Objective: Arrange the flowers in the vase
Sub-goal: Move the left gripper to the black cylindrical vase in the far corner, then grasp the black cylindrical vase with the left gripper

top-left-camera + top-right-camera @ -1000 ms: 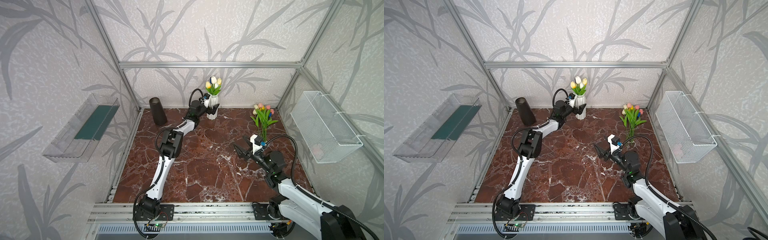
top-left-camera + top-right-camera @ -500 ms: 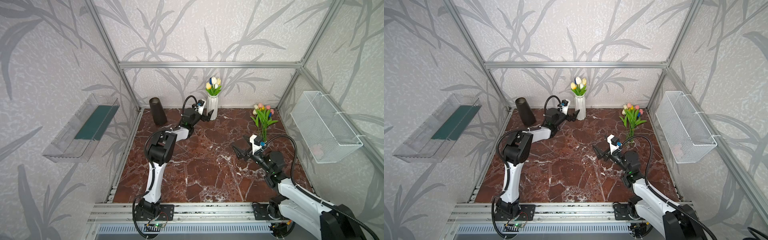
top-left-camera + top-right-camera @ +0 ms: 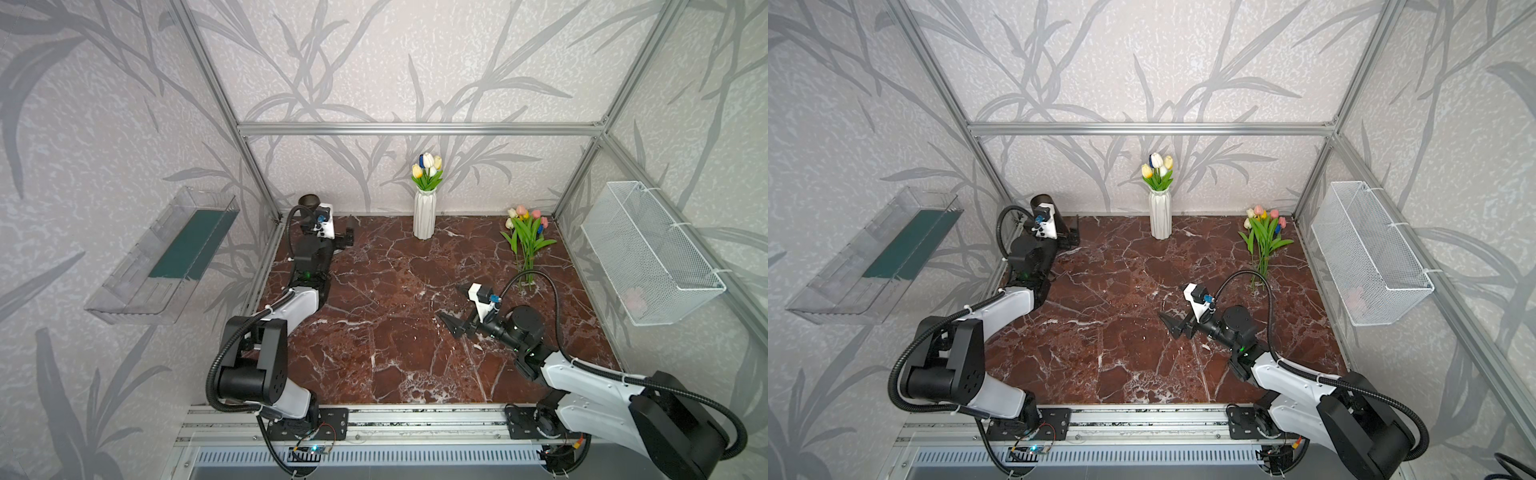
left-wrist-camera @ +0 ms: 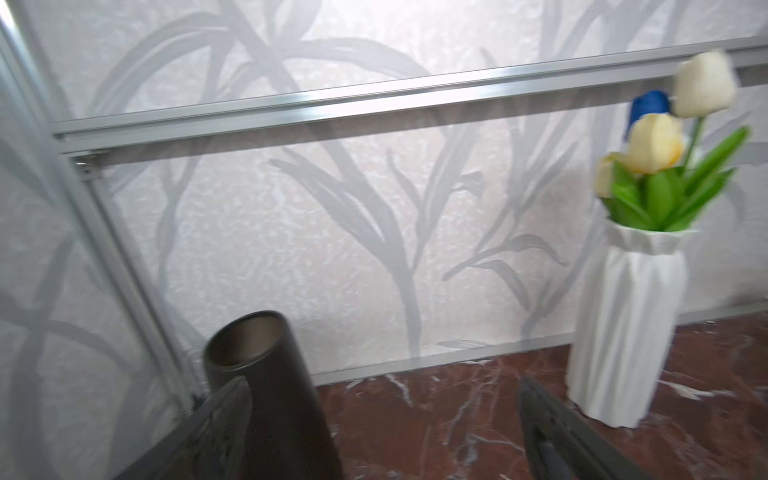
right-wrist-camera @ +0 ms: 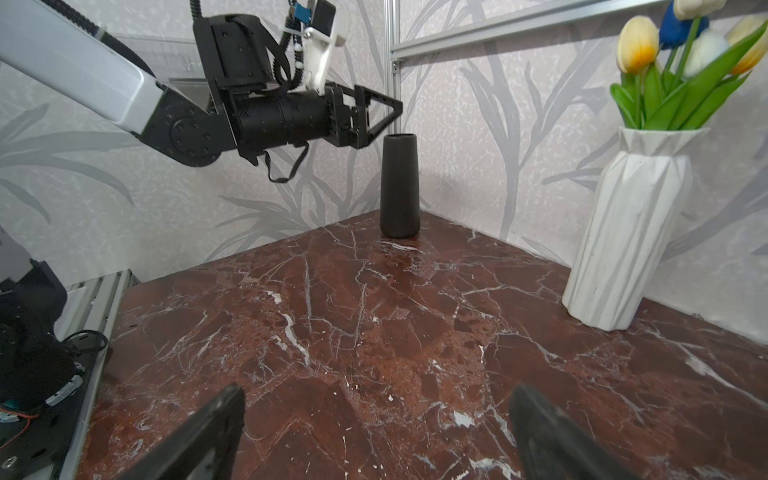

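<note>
Two bunches: flowers (image 3: 427, 172) in white vase (image 3: 424, 218), rear centre; second bunch (image 3: 527, 232), rear right.
Long axis: first upright, heads up; second lying flat, heads to the rear.
Left gripper (image 3: 350, 233): fully spread, empty.
Right gripper (image 3: 449, 301): fully spread, empty.

In both top views the left arm's wrist hides all but the rim of the dark vase (image 3: 309, 200) beside the left end effector (image 3: 347, 237). The left wrist view is blurred; its edge cuts off the fingers (image 4: 216, 424) and the dark vase's foot. Beyond the right end effector (image 5: 376, 392), the picture's edge crops the flowers (image 5: 681, 62). A pink thing (image 3: 633, 298) in the wire basket (image 3: 648, 249) is too faint to name.
</note>
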Available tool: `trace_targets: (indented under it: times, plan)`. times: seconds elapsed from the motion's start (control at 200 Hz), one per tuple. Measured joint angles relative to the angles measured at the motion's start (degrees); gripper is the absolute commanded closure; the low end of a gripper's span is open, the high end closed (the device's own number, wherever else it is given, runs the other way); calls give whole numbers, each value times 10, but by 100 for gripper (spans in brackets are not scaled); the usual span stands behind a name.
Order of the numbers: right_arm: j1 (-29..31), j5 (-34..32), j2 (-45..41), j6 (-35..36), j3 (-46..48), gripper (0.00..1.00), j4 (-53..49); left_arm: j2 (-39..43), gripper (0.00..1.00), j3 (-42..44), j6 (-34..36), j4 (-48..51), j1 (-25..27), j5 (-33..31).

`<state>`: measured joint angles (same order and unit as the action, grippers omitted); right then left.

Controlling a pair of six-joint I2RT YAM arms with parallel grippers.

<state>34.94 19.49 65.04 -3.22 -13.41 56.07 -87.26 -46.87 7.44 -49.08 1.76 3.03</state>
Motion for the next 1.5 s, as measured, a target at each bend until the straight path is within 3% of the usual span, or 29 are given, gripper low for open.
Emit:
trace_targets:
  times: [0.37,0.76,1.28,1.385,1.5]
  plan:
    - [0,5,30,-7,13,1,31,-111,1,-127,22,60,-95,10]
    - [0,19,39,-12,10,1,33,-270,1,-241,29,80,-98,37]
    - [0,36,54,-17,8,1,53,-403,0,-368,17,70,-101,24]
    - [0,37,54,-16,7,1,54,-421,8,-390,15,71,-101,21]
    - [0,38,54,-16,6,1,54,-431,25,-406,11,67,-100,20]
